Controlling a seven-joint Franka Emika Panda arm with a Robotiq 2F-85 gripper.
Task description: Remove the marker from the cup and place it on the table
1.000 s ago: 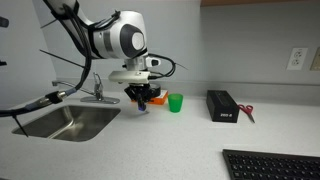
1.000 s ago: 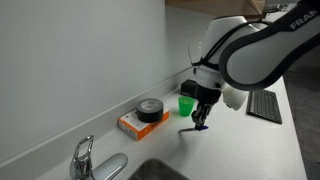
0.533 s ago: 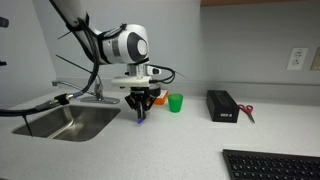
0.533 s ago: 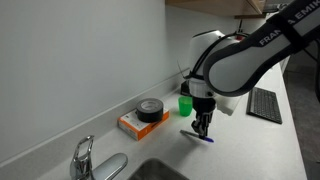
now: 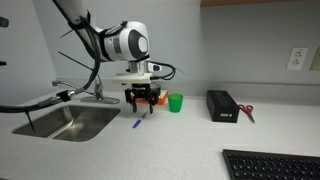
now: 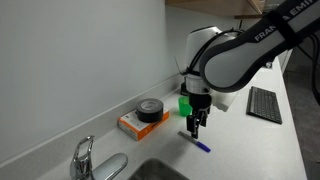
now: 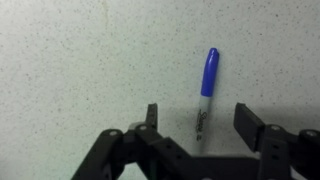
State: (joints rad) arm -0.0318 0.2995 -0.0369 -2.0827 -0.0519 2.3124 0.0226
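The marker (image 7: 205,88), blue-capped with a grey barrel, lies flat on the speckled counter, seen in the wrist view running away from the jaws. In both exterior views the marker (image 5: 138,124) (image 6: 200,146) rests on the table just below the gripper. My gripper (image 7: 200,120) (image 5: 143,101) (image 6: 195,125) hovers over it, open, the fingers (image 7: 250,122) standing apart on either side of the barrel without touching it. The green cup (image 5: 175,102) (image 6: 185,104) stands upright on the counter beside the gripper, apart from it.
A sink (image 5: 62,122) with a faucet (image 5: 97,88) lies near the marker. A roll of black tape (image 6: 150,109) sits on an orange box (image 6: 135,124) by the wall. A black box (image 5: 221,105), red scissors (image 5: 247,113) and a keyboard (image 5: 270,164) lie farther along.
The gripper carried the marker down to the counter, opened its jaws and let it go. The marker now lies flat on the table.
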